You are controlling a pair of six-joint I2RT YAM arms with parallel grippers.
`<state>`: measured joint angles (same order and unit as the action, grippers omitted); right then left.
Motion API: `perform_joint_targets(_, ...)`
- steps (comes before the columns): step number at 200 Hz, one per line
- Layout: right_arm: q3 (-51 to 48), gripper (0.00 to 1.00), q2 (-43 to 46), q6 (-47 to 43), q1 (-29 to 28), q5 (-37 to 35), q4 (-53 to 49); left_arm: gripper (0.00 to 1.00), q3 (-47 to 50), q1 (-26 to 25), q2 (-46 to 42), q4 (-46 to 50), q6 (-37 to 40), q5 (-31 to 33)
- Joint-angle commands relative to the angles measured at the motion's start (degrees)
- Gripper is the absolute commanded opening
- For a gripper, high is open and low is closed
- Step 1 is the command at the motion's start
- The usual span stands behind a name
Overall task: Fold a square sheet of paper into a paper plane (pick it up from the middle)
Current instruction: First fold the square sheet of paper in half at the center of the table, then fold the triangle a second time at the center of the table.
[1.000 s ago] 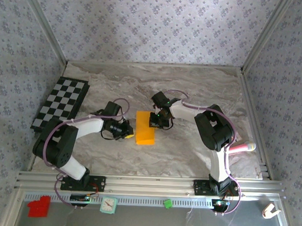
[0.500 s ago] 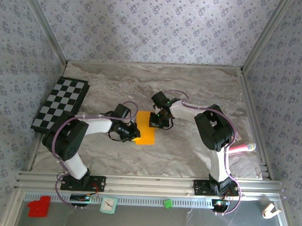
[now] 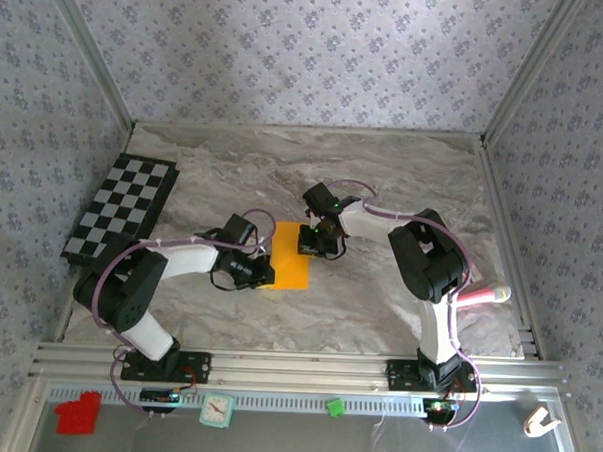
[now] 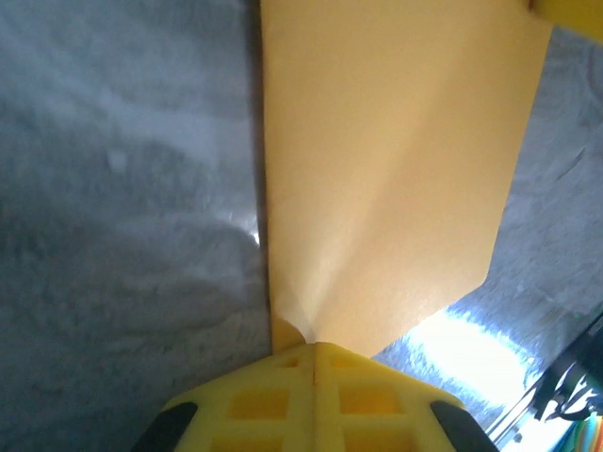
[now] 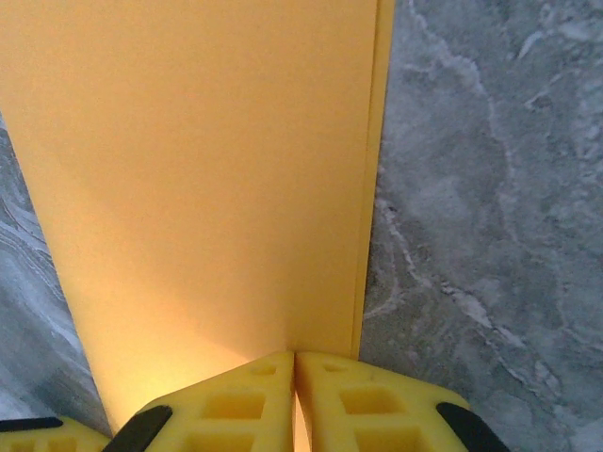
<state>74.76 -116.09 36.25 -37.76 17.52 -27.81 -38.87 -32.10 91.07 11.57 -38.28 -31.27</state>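
Top view: the left claw is being seen at the near left corner of the square sheet of paper, the right claw on its right edge, farther back. The sheet is lying mid-desk as a folded strip between the two claws, long axis running near to far.

Left wrist view: the left claw is being shown pinched shut on the sheet, which is fanning out ahead of it, slightly tented.

Right wrist view: the right claw is likewise being shown closed on the sheet. A doubled edge is running straight ahead. Both arms are being judged equally near; the coming crease probably follows that axis.
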Motion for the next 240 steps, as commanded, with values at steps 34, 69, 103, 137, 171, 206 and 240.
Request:
perform_joint_targets(34, -5.2, 0.13, -7.8, 0.2, -0.2, -8.5, -6.9, 0.07, 2.0, -1.9, -4.2, 15.9, 5.3, 4.3)
perform_joint_targets(69, -4.4, 0.13, -6.0, 0.2, 0.0, -8.2, -6.9, 0.08, -3.4, -1.9, -9.8, 16.5, 3.0, 6.9)
perform_joint_targets(103, 0.9, 0.16, -1.4, -4.7, 0.4, -6.6, -3.8, 0.17, -6.0, 0.6, -10.9, 7.4, -3.1, 8.3)
perform_joint_targets(137, 5.9, 0.26, 4.0, -6.7, 1.2, -2.0, -1.4, 0.26, -7.0, 3.7, -6.3, -2.4, -9.4, 6.3)
perform_joint_targets(171, 2.9, 0.35, 10.0, -5.5, 2.3, -0.1, 1.1, 0.30, -8.9, 3.9, -0.4, -11.8, -14.3, 1.5)
perform_joint_targets(206, -4.4, 0.40, 14.2, -1.1, 4.0, -0.8, 3.9, 0.27, -11.9, 4.0, 5.4, -12.8, -15.1, 1.6)
perform_joint_targets(240, -12.1, 0.46, 17.0, 3.7, 4.6, 1.2, 7.1, 0.23, -13.5, 4.3, 9.9, -11.0, -16.2, 3.7)
